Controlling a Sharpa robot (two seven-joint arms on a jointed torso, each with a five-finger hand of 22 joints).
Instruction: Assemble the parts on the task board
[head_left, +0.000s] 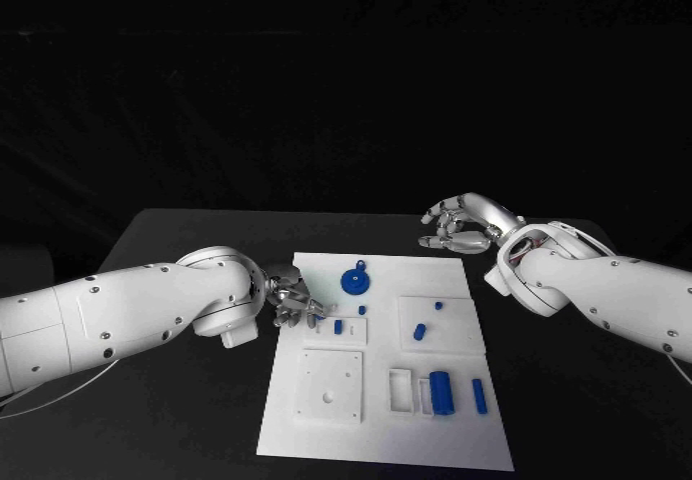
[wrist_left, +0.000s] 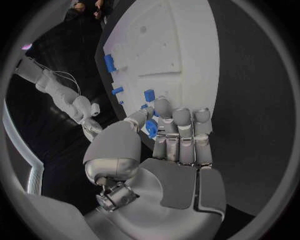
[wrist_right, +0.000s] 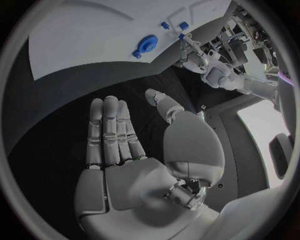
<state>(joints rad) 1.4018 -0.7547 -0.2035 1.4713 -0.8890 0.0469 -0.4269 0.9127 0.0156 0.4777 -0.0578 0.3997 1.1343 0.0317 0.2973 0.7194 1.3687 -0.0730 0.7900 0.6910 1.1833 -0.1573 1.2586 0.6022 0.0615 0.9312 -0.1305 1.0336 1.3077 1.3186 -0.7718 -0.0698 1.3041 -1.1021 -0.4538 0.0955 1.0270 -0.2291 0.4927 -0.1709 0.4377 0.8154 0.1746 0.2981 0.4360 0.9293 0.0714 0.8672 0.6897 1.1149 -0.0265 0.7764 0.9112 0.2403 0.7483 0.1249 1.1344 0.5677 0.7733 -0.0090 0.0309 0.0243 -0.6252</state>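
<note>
The white task board (head_left: 382, 440) lies in the middle of the black table. My left hand (head_left: 293, 300) is at the board's left edge and pinches a small blue part (wrist_left: 152, 128) between thumb and a finger. Beside it on the board lies another small blue piece (head_left: 338, 326). A round blue disc (head_left: 355, 279) sits near the far edge, also seen as the blue disc (wrist_right: 147, 43). My right hand (head_left: 464, 225) hovers beyond the board's far right corner, fingers (wrist_right: 115, 132) spread and holding nothing.
More blue parts lie on the board: a short peg (head_left: 418, 332), a small block (head_left: 437, 303), a thick cylinder (head_left: 441, 392) and a thin pin (head_left: 479, 396) at the near right. A raised white square plate (head_left: 332, 384) sits at the near left. Black table (head_left: 188, 240) surrounds the board.
</note>
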